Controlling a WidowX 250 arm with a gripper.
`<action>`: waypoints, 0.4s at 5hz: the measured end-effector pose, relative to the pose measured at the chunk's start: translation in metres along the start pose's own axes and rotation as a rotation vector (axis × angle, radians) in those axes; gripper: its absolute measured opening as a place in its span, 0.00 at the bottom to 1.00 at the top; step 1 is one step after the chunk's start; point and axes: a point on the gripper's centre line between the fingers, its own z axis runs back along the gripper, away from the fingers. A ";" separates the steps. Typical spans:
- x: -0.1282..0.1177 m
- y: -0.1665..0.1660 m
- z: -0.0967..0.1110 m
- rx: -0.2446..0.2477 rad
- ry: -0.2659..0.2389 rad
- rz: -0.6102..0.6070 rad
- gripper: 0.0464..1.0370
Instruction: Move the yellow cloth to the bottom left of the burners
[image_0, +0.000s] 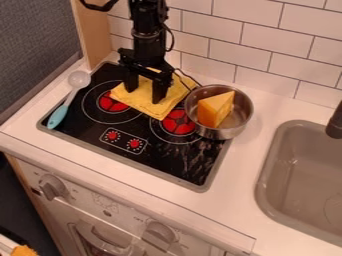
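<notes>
Gripper (143, 97) spread open over yellow cloth (175, 94), stovetop's (161, 161) 12 o'clock; pot (235, 131) (cheese wedge (212, 109) inside) at cloth's 4 o'clock.

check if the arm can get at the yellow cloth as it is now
Probably yes: the gripper is right over the yellow cloth, fingers spread, and only the pot's wire handle lies over its right back corner. The metal pot stands close beside it, but not in the way.

Matte black robot arm, blocky joints, thin black looping cables, two-fingered black pincer (145, 95)
</notes>
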 end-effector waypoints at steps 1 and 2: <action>-0.034 0.004 -0.003 0.001 0.041 -0.019 0.96; -0.084 0.006 -0.008 0.001 0.088 -0.048 0.96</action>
